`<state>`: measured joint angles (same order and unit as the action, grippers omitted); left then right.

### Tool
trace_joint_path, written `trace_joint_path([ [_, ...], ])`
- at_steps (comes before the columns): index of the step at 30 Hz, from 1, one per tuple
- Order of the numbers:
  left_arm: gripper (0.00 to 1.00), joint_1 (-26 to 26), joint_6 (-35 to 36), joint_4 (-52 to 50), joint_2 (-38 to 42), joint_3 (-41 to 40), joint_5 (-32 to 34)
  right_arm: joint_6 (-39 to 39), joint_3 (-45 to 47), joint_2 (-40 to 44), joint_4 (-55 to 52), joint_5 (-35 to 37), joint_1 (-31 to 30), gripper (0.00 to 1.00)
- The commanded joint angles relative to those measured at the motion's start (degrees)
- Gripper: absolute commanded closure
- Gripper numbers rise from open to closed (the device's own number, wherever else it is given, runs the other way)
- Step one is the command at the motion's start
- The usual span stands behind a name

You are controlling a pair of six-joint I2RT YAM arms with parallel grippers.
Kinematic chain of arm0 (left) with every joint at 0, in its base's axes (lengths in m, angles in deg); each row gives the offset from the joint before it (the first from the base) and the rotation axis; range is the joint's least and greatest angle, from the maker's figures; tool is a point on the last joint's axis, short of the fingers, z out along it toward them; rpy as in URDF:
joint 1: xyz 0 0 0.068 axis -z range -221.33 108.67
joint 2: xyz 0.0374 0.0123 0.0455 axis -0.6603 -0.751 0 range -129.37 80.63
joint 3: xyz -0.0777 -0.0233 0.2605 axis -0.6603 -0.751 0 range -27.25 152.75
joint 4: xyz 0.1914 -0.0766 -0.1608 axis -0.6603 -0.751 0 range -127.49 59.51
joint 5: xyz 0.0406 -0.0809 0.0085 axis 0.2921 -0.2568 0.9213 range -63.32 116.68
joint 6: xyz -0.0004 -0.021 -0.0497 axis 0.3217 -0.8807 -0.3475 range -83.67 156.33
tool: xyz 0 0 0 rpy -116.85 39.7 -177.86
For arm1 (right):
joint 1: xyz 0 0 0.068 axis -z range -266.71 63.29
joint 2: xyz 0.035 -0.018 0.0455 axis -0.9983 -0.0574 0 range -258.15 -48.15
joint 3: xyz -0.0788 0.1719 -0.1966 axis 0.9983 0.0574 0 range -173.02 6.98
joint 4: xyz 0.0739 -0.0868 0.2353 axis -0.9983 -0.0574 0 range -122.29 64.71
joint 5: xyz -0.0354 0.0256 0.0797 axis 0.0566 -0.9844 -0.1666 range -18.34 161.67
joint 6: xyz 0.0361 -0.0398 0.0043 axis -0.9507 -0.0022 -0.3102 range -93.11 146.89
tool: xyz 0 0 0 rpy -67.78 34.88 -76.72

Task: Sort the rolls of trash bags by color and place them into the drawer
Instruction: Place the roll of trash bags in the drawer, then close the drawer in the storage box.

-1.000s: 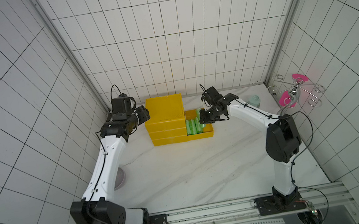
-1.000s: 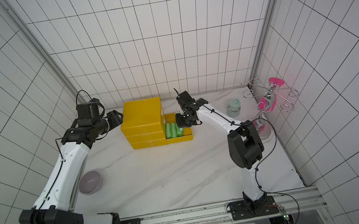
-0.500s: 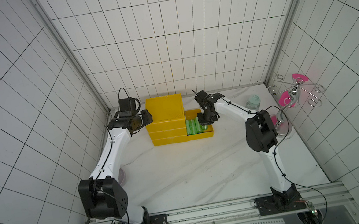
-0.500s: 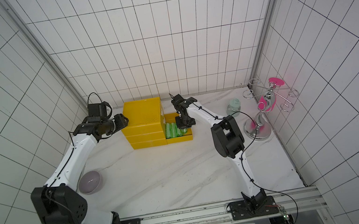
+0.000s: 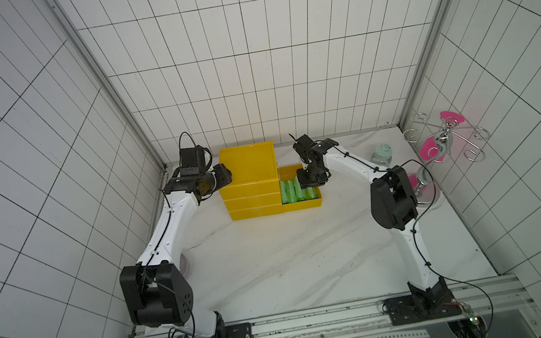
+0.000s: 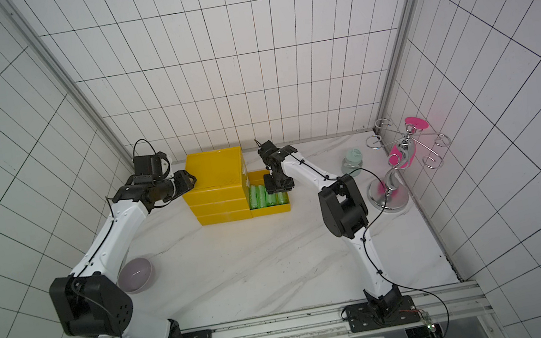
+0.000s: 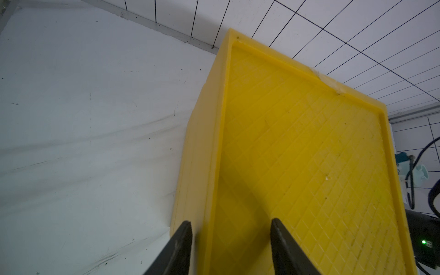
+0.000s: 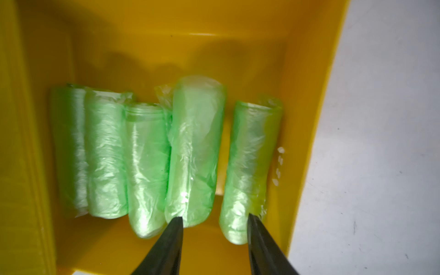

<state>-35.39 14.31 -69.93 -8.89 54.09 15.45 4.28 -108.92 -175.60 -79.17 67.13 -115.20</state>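
Directly above five light green rolls of trash bags (image 8: pixel 147 162) lying side by side in the open yellow drawer (image 8: pixel 309 95), the right gripper (image 8: pixel 214 216) hangs with jaws parted and empty; the left gripper (image 7: pixel 230 221), also parted and empty, straddles the top edge of the yellow cabinet (image 7: pixel 309 154).

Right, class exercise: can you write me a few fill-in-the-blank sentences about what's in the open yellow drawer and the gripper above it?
1. The crinkly plastic trash-bag rolls in the pulled-out yellow plastic drawer are all ____.
2. The right wrist view shows ____ rolls lying side by side in it.
3. The right gripper hovers above them with its jaws ____.

Missing words: green; five; open.
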Motion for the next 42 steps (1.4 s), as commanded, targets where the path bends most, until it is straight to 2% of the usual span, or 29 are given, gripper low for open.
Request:
trace_joint_path([
  [1, 0.49, -0.3, 0.9, -1.0, -1.8, -0.1, -0.6, 1.1, 0.5, 8.1, 1.5, -1.0, 0.3, 0.53],
  [5, 0.5, -0.5, 0.9, -1.3, -1.9, 0.0, -1.0, 2.3, 2.4, 11.5, 1.8, 0.3, 1.8, 0.55],
  [9, 0.5, -0.5, 1.0, -1.5, -1.9, 0.2, -1.4, 3.1, 5.1, 11.4, 1.5, 1.4, 5.4, 0.61],
  [12, 0.5, -0.6, 1.0, -1.5, -1.9, 0.1, -1.5, 4.2, 6.9, 10.0, 1.2, 3.3, 7.4, 0.64],
  [19, 0.51, -0.6, 1.0, -1.9, -2.2, 0.1, -2.0, 4.9, 7.8, 3.0, 1.7, 2.2, 9.6, 0.69],
  [28, 0.51, -0.6, 1.4, -2.8, -3.3, 1.0, -3.3, 4.0, 4.1, -4.5, 3.2, -3.7, 9.7, 0.7],
  [42, 0.51, -0.5, 0.8, -3.1, -4.3, 1.7, -6.4, 0.4, 4.2, -5.2, 8.4, -12.7, 8.2, 0.7],
])
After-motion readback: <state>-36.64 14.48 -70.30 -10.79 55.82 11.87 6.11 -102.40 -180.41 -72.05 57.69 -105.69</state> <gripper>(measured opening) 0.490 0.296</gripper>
